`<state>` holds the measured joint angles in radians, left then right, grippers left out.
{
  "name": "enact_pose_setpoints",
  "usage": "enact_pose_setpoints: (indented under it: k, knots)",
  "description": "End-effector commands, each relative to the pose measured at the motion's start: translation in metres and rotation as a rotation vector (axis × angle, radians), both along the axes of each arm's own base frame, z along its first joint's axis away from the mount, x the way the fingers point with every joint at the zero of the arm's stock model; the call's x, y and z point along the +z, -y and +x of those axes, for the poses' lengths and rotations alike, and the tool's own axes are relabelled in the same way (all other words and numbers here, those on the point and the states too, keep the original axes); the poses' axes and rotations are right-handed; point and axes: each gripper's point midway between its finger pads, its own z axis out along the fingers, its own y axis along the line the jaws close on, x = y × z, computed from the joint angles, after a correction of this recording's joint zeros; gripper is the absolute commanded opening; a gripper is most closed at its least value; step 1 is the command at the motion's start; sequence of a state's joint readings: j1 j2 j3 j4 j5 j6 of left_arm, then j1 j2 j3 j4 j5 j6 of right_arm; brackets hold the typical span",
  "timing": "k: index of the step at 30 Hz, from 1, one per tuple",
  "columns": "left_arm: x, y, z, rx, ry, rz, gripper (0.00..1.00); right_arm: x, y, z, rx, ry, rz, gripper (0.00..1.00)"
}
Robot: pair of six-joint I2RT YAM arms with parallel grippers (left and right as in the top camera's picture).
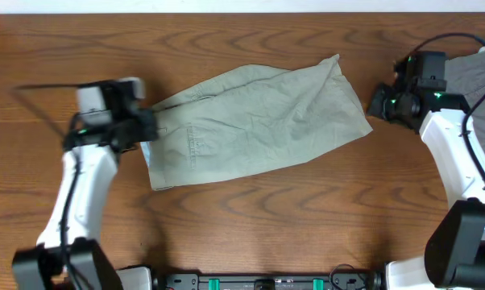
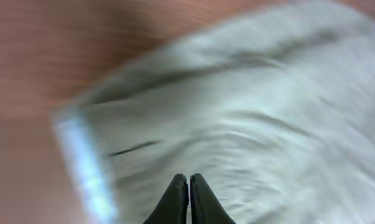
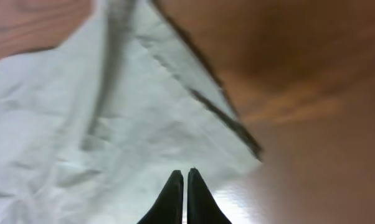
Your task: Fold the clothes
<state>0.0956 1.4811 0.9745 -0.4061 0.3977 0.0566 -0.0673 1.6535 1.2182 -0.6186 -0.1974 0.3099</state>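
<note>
The pale khaki-green shorts [image 1: 259,121] lie flat and wrinkled across the middle of the wooden table, slanting up toward the right. My left gripper [image 1: 150,129] is at their left end, jaws shut with nothing between them. In the blurred left wrist view its tips [image 2: 189,177] hover over the fabric [image 2: 268,112] near a stitched line. My right gripper [image 1: 375,103] is at the shorts' right edge, jaws shut and empty. In the right wrist view its tips [image 3: 185,171] sit over the cloth's corner [image 3: 81,124].
A darker grey garment [image 1: 478,72] lies at the far right edge behind the right arm. The brown wooden table [image 1: 267,225] shows bare wood in front of the shorts. A black rail runs along the front edge.
</note>
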Motion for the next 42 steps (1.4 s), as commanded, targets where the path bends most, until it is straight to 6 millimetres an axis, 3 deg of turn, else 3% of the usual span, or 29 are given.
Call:
enact_pose_setpoints:
  k: [1, 5, 10, 14, 18, 25, 27, 30, 33, 35, 38, 42]
  knots:
    - [-0.020, 0.048, 0.002, -0.244, 0.006, 0.010, 0.06, -0.018, -0.035, -0.003, 0.132, -0.040, 0.067, 0.04]
    - [-0.043, 0.090, 0.020, -0.383, 0.067, 0.039, 0.06, -0.050, -0.059, -0.010, 0.185, -0.132, 0.096, 0.04]
    - [-0.060, 0.112, 0.048, -0.415, 0.165, 0.052, 0.06, -0.084, -0.075, -0.018, 0.205, -0.228, 0.127, 0.02]
    - [-0.094, 0.092, 0.055, -0.325, 0.099, 0.136, 0.06, -0.103, -0.078, -0.025, 0.210, -0.284, 0.129, 0.01]
    - [-0.126, 0.062, 0.050, -0.230, -0.004, 0.207, 0.06, -0.117, -0.065, -0.033, 0.181, -0.342, 0.060, 0.01]
    - [-0.136, -0.009, 0.046, 0.024, -0.108, 0.262, 0.06, -0.128, -0.036, -0.057, 0.123, -0.458, -0.087, 0.01]
    - [-0.135, -0.020, 0.045, 0.050, -0.119, 0.254, 0.06, -0.128, -0.031, -0.065, 0.105, -0.495, -0.110, 0.01]
    - [-0.123, -0.019, 0.046, 0.036, -0.103, 0.224, 0.06, -0.125, -0.036, -0.065, 0.142, -0.482, -0.090, 0.01]
    - [-0.096, -0.011, 0.049, 0.022, -0.056, 0.223, 0.07, -0.102, -0.073, -0.048, 0.338, -0.337, 0.067, 0.01]
    - [-0.072, 0.002, 0.048, -0.008, -0.011, 0.204, 0.10, -0.074, -0.103, -0.038, 0.491, -0.195, 0.200, 0.01]
    - [-0.034, 0.032, 0.048, -0.081, 0.080, 0.150, 0.11, -0.039, -0.128, -0.025, 0.572, -0.046, 0.306, 0.01]
    - [-0.007, 0.074, 0.050, -0.187, 0.178, 0.088, 0.09, -0.020, -0.155, -0.008, 0.663, 0.096, 0.347, 0.02]
